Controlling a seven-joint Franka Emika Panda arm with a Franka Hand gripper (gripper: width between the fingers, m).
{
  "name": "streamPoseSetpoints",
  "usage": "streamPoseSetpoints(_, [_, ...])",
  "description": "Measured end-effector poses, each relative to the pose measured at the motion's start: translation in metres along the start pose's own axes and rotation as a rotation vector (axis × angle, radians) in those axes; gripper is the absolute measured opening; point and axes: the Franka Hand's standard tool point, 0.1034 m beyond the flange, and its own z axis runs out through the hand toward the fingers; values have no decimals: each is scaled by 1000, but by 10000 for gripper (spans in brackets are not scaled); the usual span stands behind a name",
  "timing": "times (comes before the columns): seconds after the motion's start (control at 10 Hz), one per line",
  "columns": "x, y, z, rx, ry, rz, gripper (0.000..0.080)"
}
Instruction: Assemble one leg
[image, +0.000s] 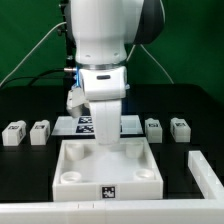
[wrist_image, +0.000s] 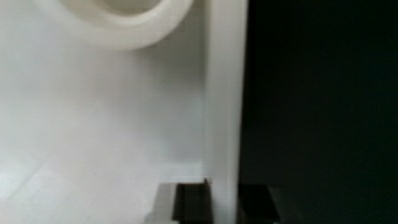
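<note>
The four legs are small white tagged blocks lying on the black table: two at the exterior view's left (image: 13, 133) (image: 39, 131) and two at its right (image: 153, 127) (image: 179, 127). None is held. The large white square panel (image: 75, 172) with round sockets lies in front. My gripper (image: 106, 140) is down at the panel's far wall. In the wrist view, the gripper (wrist_image: 226, 190) has one dark finger (wrist_image: 192, 203) on each side of the thin white wall (wrist_image: 224, 110), closed on it. One round socket (wrist_image: 125, 20) shows beside the wall.
The marker board (image: 84, 125) lies behind the panel, partly hidden by the arm. A long white bar (image: 205, 172) lies at the exterior view's right front. A green backdrop stands behind the table.
</note>
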Motion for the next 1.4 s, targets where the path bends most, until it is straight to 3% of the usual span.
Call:
streamPoseSetpoints(0.3, [35, 28, 1, -22, 23, 9, 58])
streamPoseSetpoints(0.5, [45, 41, 2, -30, 33, 14, 58])
streamPoseSetpoints(0.9, [55, 42, 2, -6, 38, 23, 58])
streamPoseSetpoints(1.0, [62, 42, 2, -6, 41, 24, 58])
streamPoseSetpoints(1.4, [61, 42, 3, -12, 43, 29, 58])
